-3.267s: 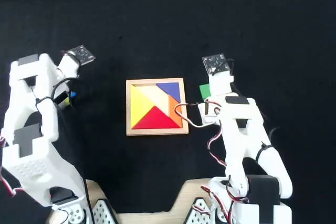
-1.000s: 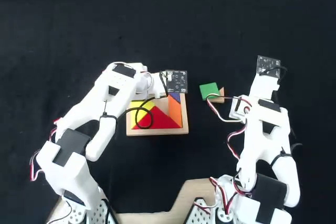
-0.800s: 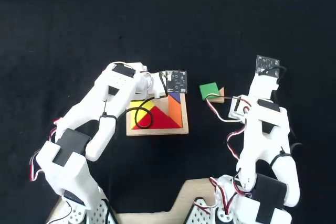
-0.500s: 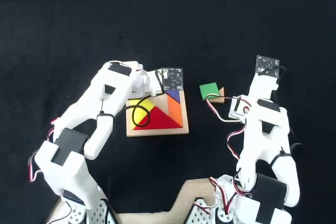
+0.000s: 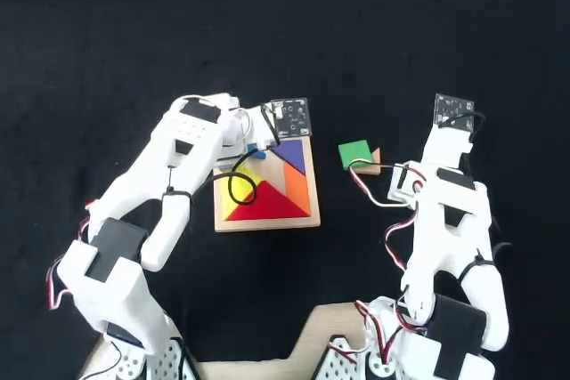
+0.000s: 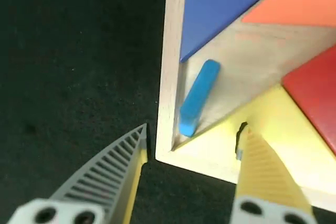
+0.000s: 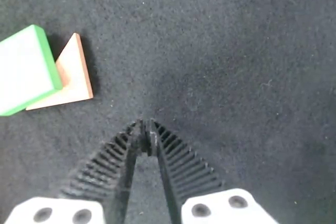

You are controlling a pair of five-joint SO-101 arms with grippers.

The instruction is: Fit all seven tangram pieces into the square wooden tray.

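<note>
The square wooden tray (image 5: pixel 265 219) holds a yellow (image 5: pixel 228 205), a red (image 5: pixel 267 198), an orange (image 5: pixel 297 181) and a dark blue piece (image 5: pixel 290 153). A light blue piece (image 6: pixel 198 97) stands tilted on its edge in the bare slot at the tray's far left corner (image 6: pixel 169 72). My left gripper (image 6: pixel 193 128) hangs open over that corner, one finger (image 6: pixel 121 166) outside the rim and the other above the yellow piece (image 6: pixel 283 145). The green square (image 5: pixel 355 154) lies right of the tray, partly on a tan triangle (image 5: pixel 375 160). My right gripper (image 7: pixel 144 129) is shut and empty, to the right of those pieces (image 7: pixel 23 72).
Black cloth (image 5: pixel 401 42) covers the table. The left arm (image 5: pixel 169 175) stretches across the tray's left side. The right arm (image 5: pixel 441 211) stands at the right. The arm bases and a wooden board edge (image 5: pixel 312 335) are at the front.
The left arm swung from the far left over the tray, then drew back to its far left corner, and the light blue piece now shows. The right arm moved right, off the green square.
</note>
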